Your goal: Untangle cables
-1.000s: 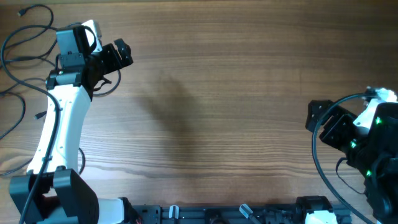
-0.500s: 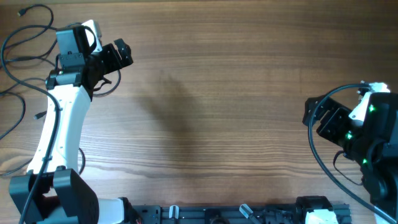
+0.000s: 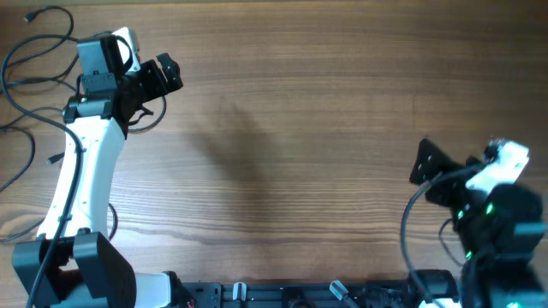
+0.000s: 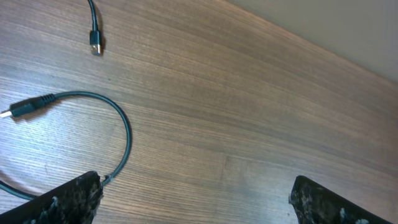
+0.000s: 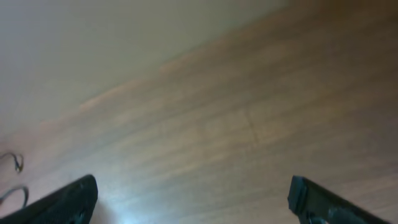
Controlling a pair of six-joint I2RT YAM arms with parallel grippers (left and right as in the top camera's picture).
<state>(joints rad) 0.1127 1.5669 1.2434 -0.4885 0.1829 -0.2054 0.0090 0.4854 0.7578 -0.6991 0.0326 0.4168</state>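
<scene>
Several thin black cables [image 3: 30, 51] lie as loose curvy strands at the table's far left edge. My left gripper [image 3: 169, 74] is open and empty at the back left, just right of them. In the left wrist view a cable loop [image 4: 126, 134] with a plug end [image 4: 25, 107] lies by the left finger, and another plug [image 4: 94, 45] lies farther off; the open fingers [image 4: 196, 208] hold nothing. My right gripper [image 3: 428, 171] is open and empty at the right front, far from the cables. Its wrist view shows open fingers [image 5: 196, 205] over bare wood, with cable bits [image 5: 15, 163] far off.
The wooden table [image 3: 300, 128] spans the view. The white left arm [image 3: 81, 171] runs along the left side. Thicker black wires [image 3: 411, 231] loop off the right arm. A black rail [image 3: 300, 295] lines the front edge.
The right arm has turned a little, its gripper shifting slightly left and down. The left arm and the cables have not moved.
</scene>
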